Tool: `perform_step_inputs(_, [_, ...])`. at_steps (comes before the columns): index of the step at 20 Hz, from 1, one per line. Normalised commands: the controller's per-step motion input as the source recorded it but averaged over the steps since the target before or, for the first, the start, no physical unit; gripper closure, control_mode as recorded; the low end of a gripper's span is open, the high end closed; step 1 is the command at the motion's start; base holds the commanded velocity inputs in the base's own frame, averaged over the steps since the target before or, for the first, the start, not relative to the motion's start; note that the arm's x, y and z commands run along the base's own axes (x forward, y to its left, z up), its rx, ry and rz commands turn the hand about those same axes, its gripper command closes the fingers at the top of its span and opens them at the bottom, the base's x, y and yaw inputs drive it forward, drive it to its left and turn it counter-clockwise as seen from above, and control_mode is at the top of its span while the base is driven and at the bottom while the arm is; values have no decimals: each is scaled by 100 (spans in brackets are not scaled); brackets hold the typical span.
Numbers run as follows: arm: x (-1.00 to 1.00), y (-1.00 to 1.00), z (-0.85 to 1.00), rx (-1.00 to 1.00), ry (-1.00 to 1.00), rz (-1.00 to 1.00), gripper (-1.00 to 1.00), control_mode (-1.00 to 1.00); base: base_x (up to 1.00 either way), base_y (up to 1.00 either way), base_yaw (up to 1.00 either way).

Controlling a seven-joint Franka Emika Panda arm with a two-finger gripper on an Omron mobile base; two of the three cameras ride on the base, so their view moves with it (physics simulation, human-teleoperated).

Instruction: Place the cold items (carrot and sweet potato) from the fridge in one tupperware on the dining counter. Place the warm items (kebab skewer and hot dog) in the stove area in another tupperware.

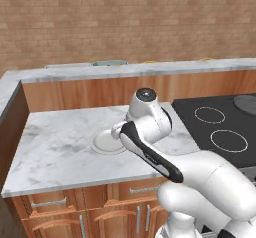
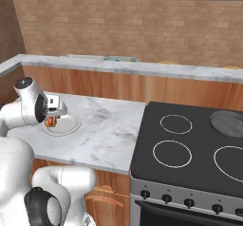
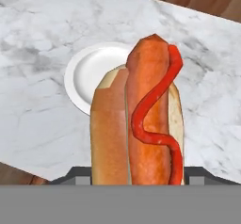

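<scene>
One warm item, the hot dog (image 3: 139, 119), is clamped in the tool (image 2: 51, 120), jaws partly closed around its bun, raised just above the white plate (image 3: 87, 79) on the marble bench (image 1: 60, 142) beside the stove (image 2: 190, 144). Judging by this, it has yet to reach a tupperware; skewer, carrot and sweet potato remain.

Hot dog (image 3: 141, 119) in bun, red sauce squiggle, raised above plate (image 3: 92, 75)

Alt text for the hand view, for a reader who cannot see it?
A hot dog in a bun, with a wavy red ketchup line, fills the centre, held close to the camera. Behind it, a white plate sits on a marble counter.
</scene>
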Motion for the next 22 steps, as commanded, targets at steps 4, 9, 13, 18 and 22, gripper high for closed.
perform_step_inputs(4, [-73, -42, 82, 11, -2, -4, 100, -100, 0, 0, 0])
perform_step_inputs(9, [-78, -45, 78, 11, -5, -6, 100, -100, 0, 0, 0])
perform_step_inputs(13, [-64, -33, 68, 7, -6, -9, 100, -100, 0, 0, 0])
perform_step_inputs(18, [-63, -31, 57, 8, -9, -7, 100, -100, 0, 0, 0])
perform_step_inputs(22, [-37, -22, 20, 7, -4, -4, 100, -100, 0, 0, 0])
